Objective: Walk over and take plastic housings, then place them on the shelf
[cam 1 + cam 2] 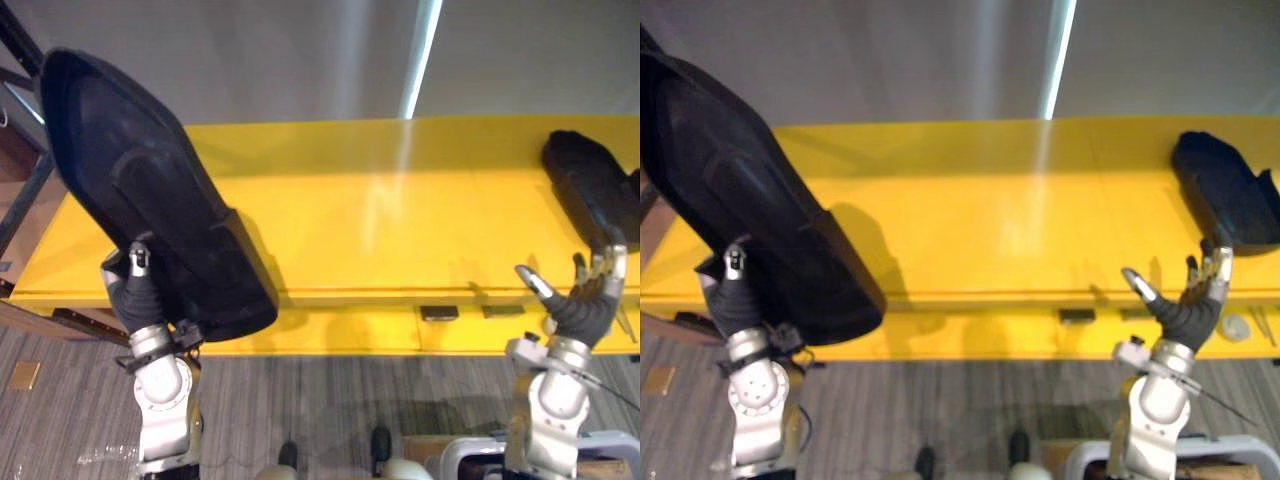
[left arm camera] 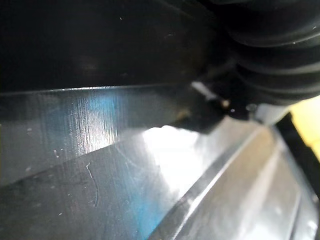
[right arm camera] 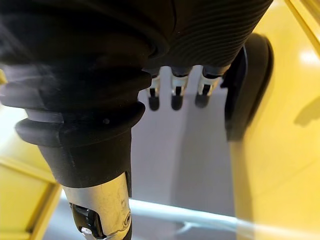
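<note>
- 2 black plastic housings are in view. The big housing (image 1: 150,190) is held slantwise in the air above the left end of the yellow shelf (image 1: 380,210). Its near end juts past the shelf's front edge, and its far end reaches beyond the shelf's left corner.
- The left hand (image 1: 135,290) sits at the near end of the big housing, against its edge. One dark-tipped digit shows on the housing's upper face and the rest are hidden behind it; the hand grips it.
- In the left wrist view, the housing's glossy dark surface (image 2: 125,165) is right up against the hand's ribbed cover.
- The small housing (image 1: 590,185) lies on the right end of the shelf.
- The right hand (image 1: 585,305) is raised at the shelf's front edge, fingers (image 3: 172,95) straight and spread, thumb apart, holding nothing. Its fingertips are well clear of the small housing, not touching it.
- Grey striped floor (image 1: 330,400) runs below the shelf front.
</note>
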